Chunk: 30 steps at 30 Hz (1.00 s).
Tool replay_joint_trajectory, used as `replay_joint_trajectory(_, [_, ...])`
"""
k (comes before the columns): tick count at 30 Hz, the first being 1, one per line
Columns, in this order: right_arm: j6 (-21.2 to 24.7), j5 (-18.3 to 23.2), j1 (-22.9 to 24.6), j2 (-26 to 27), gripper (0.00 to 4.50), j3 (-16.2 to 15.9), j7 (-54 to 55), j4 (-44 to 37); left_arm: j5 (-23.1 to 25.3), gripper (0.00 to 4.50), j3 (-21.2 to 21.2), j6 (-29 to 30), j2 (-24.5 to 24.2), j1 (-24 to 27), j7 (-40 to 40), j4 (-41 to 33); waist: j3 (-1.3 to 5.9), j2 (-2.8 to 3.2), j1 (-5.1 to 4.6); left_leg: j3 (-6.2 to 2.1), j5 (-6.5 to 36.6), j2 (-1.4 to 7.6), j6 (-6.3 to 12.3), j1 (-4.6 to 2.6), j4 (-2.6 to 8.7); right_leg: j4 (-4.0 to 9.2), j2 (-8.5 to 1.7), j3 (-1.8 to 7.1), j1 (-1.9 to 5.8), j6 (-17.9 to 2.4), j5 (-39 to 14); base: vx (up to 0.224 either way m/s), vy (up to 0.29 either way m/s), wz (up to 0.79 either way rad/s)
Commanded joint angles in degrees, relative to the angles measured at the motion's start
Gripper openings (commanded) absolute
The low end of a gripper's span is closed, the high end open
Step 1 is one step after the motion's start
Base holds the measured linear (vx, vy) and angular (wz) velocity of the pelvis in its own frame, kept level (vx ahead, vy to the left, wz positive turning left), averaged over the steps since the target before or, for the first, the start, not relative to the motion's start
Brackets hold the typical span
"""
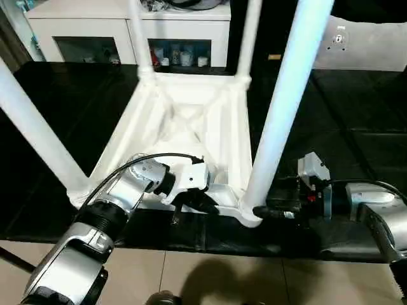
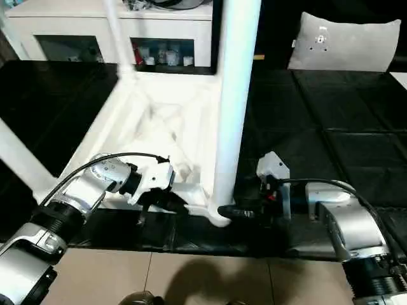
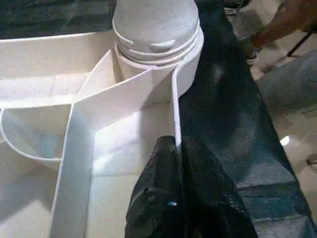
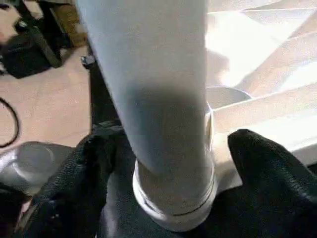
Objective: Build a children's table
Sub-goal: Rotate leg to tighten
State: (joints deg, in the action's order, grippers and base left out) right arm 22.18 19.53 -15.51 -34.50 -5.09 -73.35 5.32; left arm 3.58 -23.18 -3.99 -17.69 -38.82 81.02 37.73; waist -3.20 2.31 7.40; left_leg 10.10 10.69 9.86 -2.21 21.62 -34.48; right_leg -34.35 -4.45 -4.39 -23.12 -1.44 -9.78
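The children's table lies upside down on a black mat, its ribbed underside (image 1: pixel 191 121) facing up. Legs rise from the corner sockets: a near right leg (image 1: pixel 286 108), a near left leg (image 1: pixel 32 127), and two far legs (image 1: pixel 141 38) (image 1: pixel 249 38). My left gripper (image 1: pixel 191 202) is shut on the thin front rim (image 3: pixel 174 114) of the top, close to the near right socket (image 3: pixel 156 44). My right gripper (image 2: pixel 230 211) stands open at the base of the near right leg (image 4: pixel 163 99), one black finger (image 4: pixel 262 168) on each side of it, with a gap showing.
A white cabinet with glass doors (image 1: pixel 127 32) stands behind the table. A pale cushion (image 2: pixel 343 44) lies at the back right on the black mat (image 1: pixel 356 127). Tan floor tiles (image 1: pixel 222 279) run along the mat's front edge. A person's arm (image 3: pixel 287 20) shows nearby.
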Motion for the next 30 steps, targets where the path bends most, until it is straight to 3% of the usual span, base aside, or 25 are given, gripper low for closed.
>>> replay_joint_trajectory(1, [0.47, 0.78, -0.98, -0.31, 3.63, -0.9, -1.37, 0.29, -1.0, 0.0, -1.8, -2.02, 0.48, -1.15, 3.62, -2.97, 4.31, -1.06, -0.16, -0.9, 7.99, 3.62, 5.36, -0.79, 3.59, 4.05, -4.66, 2.76, 3.11, -11.52, -13.79, 0.0, 0.0, 0.0])
replay_joint_trajectory(6, [0.64, 0.78, -1.37, 0.36, 3.21, -1.73, -1.38, 0.91, -0.93, 0.0, -1.91, -2.39, 0.74, -1.21, 4.1, -2.83, 4.42, -0.93, 0.42, -0.91, 7.48, 3.67, 5.11, -0.91, 3.57, 3.97, -4.66, 2.79, 3.04, -11.44, -13.2, 0.0, 0.0, 0.0])
replay_joint_trajectory(17, [2.72, 2.87, -1.1, 1.63, 2.24, -2.26, -1.44, -0.02, -1.01, 0.0, -2.05, -2.43, 0.37, -1.46, 4.73, -2.24, 4.35, -0.97, 0.36, -0.97, 8.14, 3.59, 4.43, -0.86, 3.67, 4.14, -4.66, 2.72, 3.07, -10.82, -14.54, 0.0, 0.0, 0.0])
replay_joint_trajectory(23, [6.97, 4.03, 0.28, 5.87, 2.09, -1.31, 5.47, -3.45, -1.3, 0.0, -0.04, 3.11, 3.23, -2.52, -0.95, -0.51, 4.21, -0.92, 0.3, -0.95, 8.97, 3.5, 3.88, -0.98, 3.79, 4.36, -4.61, 2.73, 2.94, -10.38, -16.4, 0.0, 0.0, 0.0])
replay_joint_trajectory(25, [7.21, 2.66, -0.05, 7.71, 2.09, -1.19, 9.41, -3.31, -0.83, 0.0, 0.26, 4.6, 4.18, -2.99, -3.23, -0.03, 4.01, -0.49, 0.08, -1.14, 10.65, 3.35, 2.62, -1.05, 4.03, 4.72, -4.64, 2.66, 2.88, -9.29, -20.03, 0.0, 0.0, 0.0])
replay_joint_trajectory(26, [7.1, 2.17, -0.18, 8.22, 2.09, -1.16, 10.55, -3.2, -0.6, 0.0, 0.3, 5.07, 4.39, -3.15, -3.87, 0.1, 3.88, -0.66, -0.11, -1.09, 11.46, 3.25, 2.28, -1.13, 4.11, 5.06, -4.54, 2.64, 2.78, -8.81, -21.34, 0.0, 0.0, 0.0])
replay_joint_trajectory(27, [7.26, 0.47, -0.82, 9.77, 2.09, -1.07, 14.34, -2.56, -0.18, 0.0, 0.62, 6.34, 5.27, -3.61, -6.06, 0.39, 3.83, -0.8, -0.23, -1.15, 12.6, 3.1, 1.72, -1.27, 4.14, 5.35, -4.67, 2.58, 2.8, -7.98, -23.88, 0.0, 0.0, 0.0])
replay_joint_trajectory(28, [8.28, -2.11, -1.97, 12.09, 2.08, -0.83, 20.3, -1.43, 0.2, 0.0, 1.38, 8.35, 6.95, -4.4, -9.85, 0.86, 3.74, -0.46, -0.36, -1.22, 12.92, 3.12, 1.24, -1.25, 4.22, 5.31, -4.64, 2.62, 2.69, -7.74, -24.52, 0.0, 0.0, 0.0])
replay_joint_trajectory(29, [9.66, -4.22, -3.06, 14.23, 2.08, -0.5, 25.82, -0.45, 0.45, 0.0, 2.27, 9.95, 8.77, -5.22, -13.64, 1.42, 3.44, -0.62, -1.27, -1.32, 14.13, 2.88, 0.16, -1.16, 4.45, 5.57, -4.39, 2.39, 2.67, -7.08, -26.46, 0.0, 0.0, 0.0])
replay_joint_trajectory(30, [9.66, -4.22, -3.06, 14.23, 2.07, -0.5, 25.82, -0.45, 0.45, 0.0, 2.27, 9.95, 8.77, -5.22, -13.64, 1.42, 3.66, -0.79, -2.0, -1.54, 14.86, 2.68, -0.54, -1.32, 4.43, 5.73, -4.55, 2.18, 2.9, -6.46, -28.0, 0.0, 0.0, 0.0])
